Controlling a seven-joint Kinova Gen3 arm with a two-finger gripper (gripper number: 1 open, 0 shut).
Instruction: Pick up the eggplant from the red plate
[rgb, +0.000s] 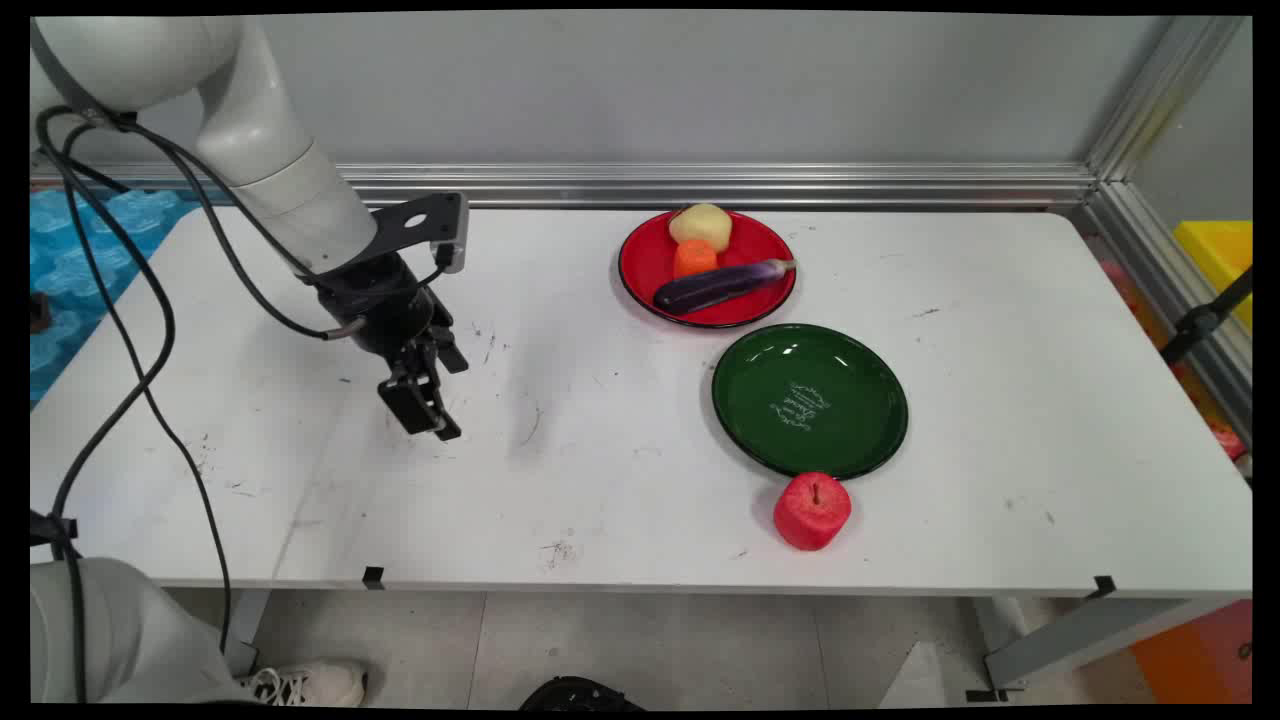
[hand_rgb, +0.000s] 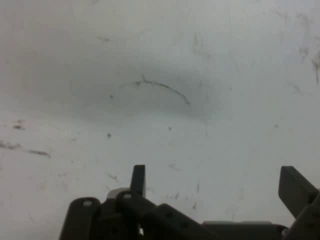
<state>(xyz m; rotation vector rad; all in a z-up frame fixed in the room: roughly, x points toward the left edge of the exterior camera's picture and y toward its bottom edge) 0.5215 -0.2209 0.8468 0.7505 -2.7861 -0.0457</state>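
Observation:
My black gripper (rgb: 425, 415) hangs low over the bare left-middle of the white table (rgb: 560, 480), open and holding nothing. In the hand view its two fingers (hand_rgb: 138, 180) stand wide apart over scuffed white tabletop (hand_rgb: 165, 110) with a curved dark mark. Far to the right lie a red plate (rgb: 640, 262) holding a yellow potato (rgb: 700, 225), an orange carrot piece (rgb: 694, 258) and a purple eggplant (rgb: 718, 285). In front of it sits a bare green plate (rgb: 810, 400), and a red apple (rgb: 812, 511) stands just at that plate's near rim.
An aluminium rail (rgb: 700, 185) runs along the table's back edge and up the right side. Black cables (rgb: 150, 330) hang from the arm at the left. A shoe (rgb: 310, 683) shows on the floor below the table's near left edge.

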